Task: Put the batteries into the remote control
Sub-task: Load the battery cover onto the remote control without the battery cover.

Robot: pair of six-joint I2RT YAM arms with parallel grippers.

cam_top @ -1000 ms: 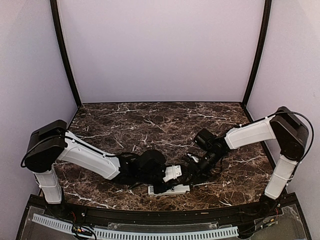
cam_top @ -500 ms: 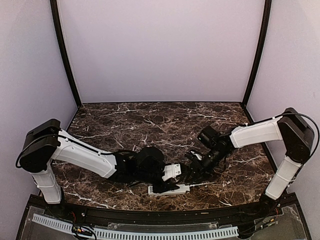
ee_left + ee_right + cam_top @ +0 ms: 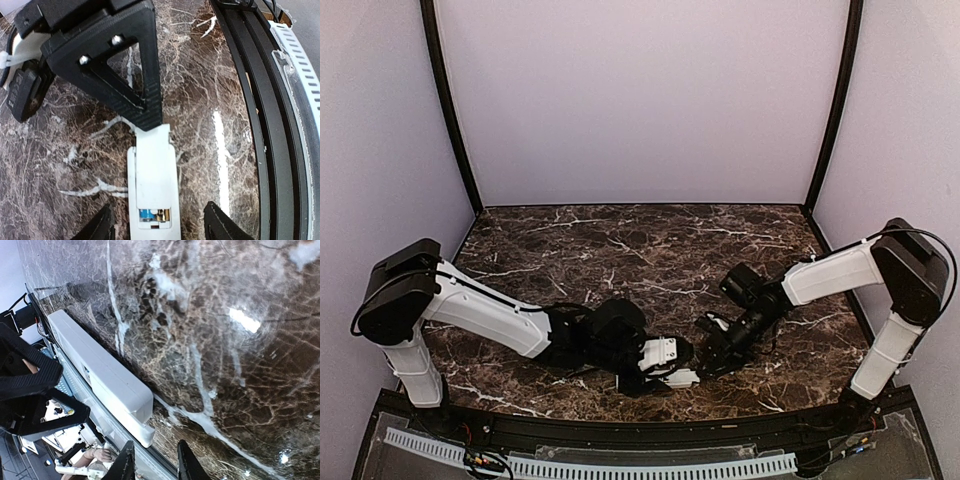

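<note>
Remote (image 3: 151, 175) lies flat on marble table (image 3: 70, 165) near front edge. Both grippers are at it, neither clamped on it.
L gripper (image 3: 161, 226): jaws wide apart, tips either side of the remote's middle, by the open part of the bay (image 3: 152, 220); they don't seem to touch its sides. Two batteries lie side by side lengthwise in the bay, one showing a blue end, the other a gold end. R gripper (image 3: 155, 462): tips close together, but a narrow gap shows marble btwn them and they grip nothing; they sit just beside the remote's corner. In L wrist view one R finger (image 3: 127, 70) slants down w/ its tip at the remote's far end. Top view: the remote is a white bar partly under L gripper, w/ R arm reaching in from the right.
</note>
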